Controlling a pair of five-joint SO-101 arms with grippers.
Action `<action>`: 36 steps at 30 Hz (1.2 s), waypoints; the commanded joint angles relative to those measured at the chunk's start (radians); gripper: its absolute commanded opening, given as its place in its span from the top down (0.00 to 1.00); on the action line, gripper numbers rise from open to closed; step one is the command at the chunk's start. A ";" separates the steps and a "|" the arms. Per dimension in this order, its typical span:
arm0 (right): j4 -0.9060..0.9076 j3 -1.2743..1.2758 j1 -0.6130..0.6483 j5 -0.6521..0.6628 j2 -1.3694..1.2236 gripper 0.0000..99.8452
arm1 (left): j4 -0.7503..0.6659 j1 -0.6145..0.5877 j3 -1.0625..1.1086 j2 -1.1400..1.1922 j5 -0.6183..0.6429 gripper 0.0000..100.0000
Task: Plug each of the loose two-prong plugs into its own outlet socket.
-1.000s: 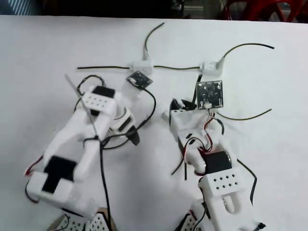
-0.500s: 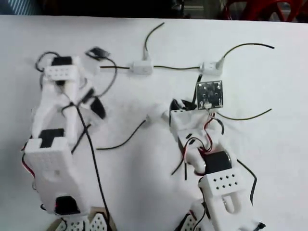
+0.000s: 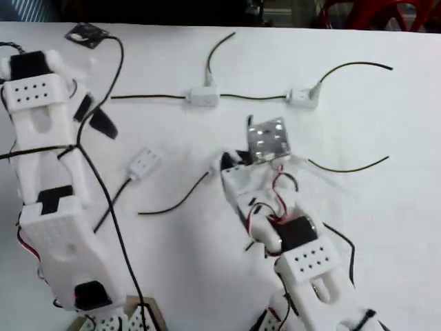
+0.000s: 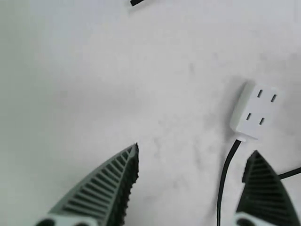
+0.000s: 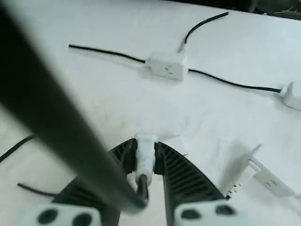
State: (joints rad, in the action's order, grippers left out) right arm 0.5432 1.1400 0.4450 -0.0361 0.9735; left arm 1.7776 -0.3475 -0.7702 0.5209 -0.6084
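1. The right claw (image 5: pixel 146 162) is clenched on a small white plug (image 5: pixel 144 155) near the middle of the surface (image 3: pixel 386 227). It pinches the plug body from both sides, and the black cord (image 3: pixel 172 205) trails off.
2. The left claw (image 4: pixel 188 188), released and spread wide, hovers beside a loose socket block (image 4: pixel 254 110). The socket block lies face-up at 9 o'clock from the plug, with four slots showing.
3. Toward 12 o'clock, a wired block (image 3: pixel 203 96) and a second block (image 3: pixel 303 98) sit along one thin wire. Whether either holds a plug cannot be told.
4. The plug looks light, hard and smooth, so it is likely to slip or twist in a loose pinch. It is best held on the flat sides of its body, never by the cord, with the prongs left free.
5. The cord looks limp and will probably drag on the plug and turn it.
6. The socket block looks light enough to skid when pushed. It wants pinning by its long sides, clear of the slots.
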 commanded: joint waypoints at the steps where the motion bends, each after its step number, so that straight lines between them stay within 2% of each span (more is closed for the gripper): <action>1: -0.002 -0.157 0.082 0.025 -0.173 0.98 | 0.008 -0.062 0.025 -0.160 0.012 0.65; 8: 0.031 -0.463 0.203 0.031 -0.573 0.98 | 0.005 -0.113 0.241 -0.429 0.014 0.65; 10: 0.031 -0.542 0.239 0.071 -0.670 0.98 | -0.014 -0.125 0.339 -0.503 0.014 0.65; 19: 0.039 -0.875 0.285 0.123 -1.024 0.98 | -0.299 -0.147 0.905 -0.908 0.011 0.65; 22: 0.041 -0.947 0.292 0.201 -1.115 0.98 | -0.345 -0.147 1.039 -0.983 0.012 0.65; 26: 0.071 -1.037 0.292 0.235 -1.198 0.98 | -0.354 -0.148 1.146 -1.027 0.014 0.65; 32: 0.272 -1.257 0.309 0.236 -1.310 0.98 | -0.396 -0.143 1.229 -1.073 0.112 0.65; 36: 0.389 -1.387 0.308 0.236 -1.382 0.98 | -0.416 -0.143 1.254 -1.121 0.124 0.65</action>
State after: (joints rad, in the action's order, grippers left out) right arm 0.8286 -0.0982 0.7457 0.1926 -0.3813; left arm 1.3909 -0.4856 0.4772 -0.5286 -0.5040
